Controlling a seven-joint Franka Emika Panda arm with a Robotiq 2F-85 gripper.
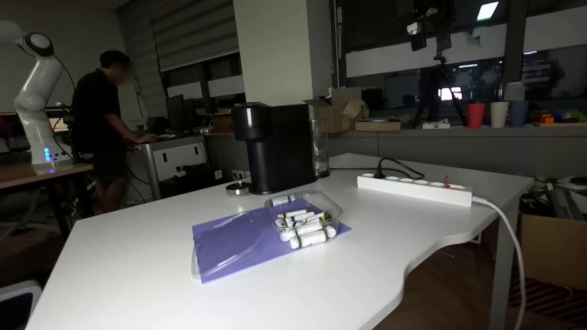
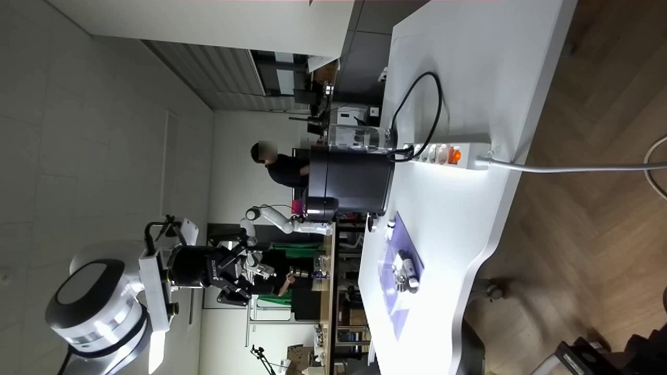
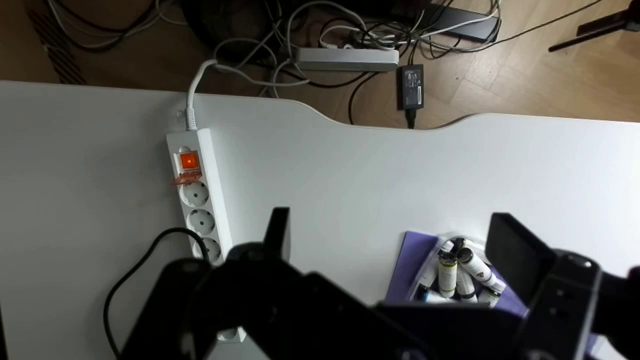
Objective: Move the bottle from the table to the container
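In an exterior view small white-labelled bottles (image 1: 312, 239) lie heaped in a clear plastic tray (image 1: 330, 204) on a purple sheet (image 1: 269, 233) on the white table (image 1: 367, 266); one bottle (image 1: 282, 200) lies apart from the heap, between ten and eleven o'clock of it, and whether it is inside the tray or past its wall I cannot tell; the clear lid (image 1: 227, 245) rests at eight o'clock from the tray, a black capsule coffee machine (image 1: 289, 146) stands at eleven, and a person in black (image 1: 96, 105) stands farther off at ten; in the wrist view the Robotiq gripper (image 3: 389, 227) has its fingers (image 3: 517, 255) spread wide, tabletop showing between them; from that gap the heaped tray is at four o'clock and a white power strip (image 3: 214, 200) at nine, orange switch (image 3: 189, 160) lit; in an exterior view the Franka arm (image 2: 109, 307) is at eight o'clock, the gripper hanging well apart from the bottles.
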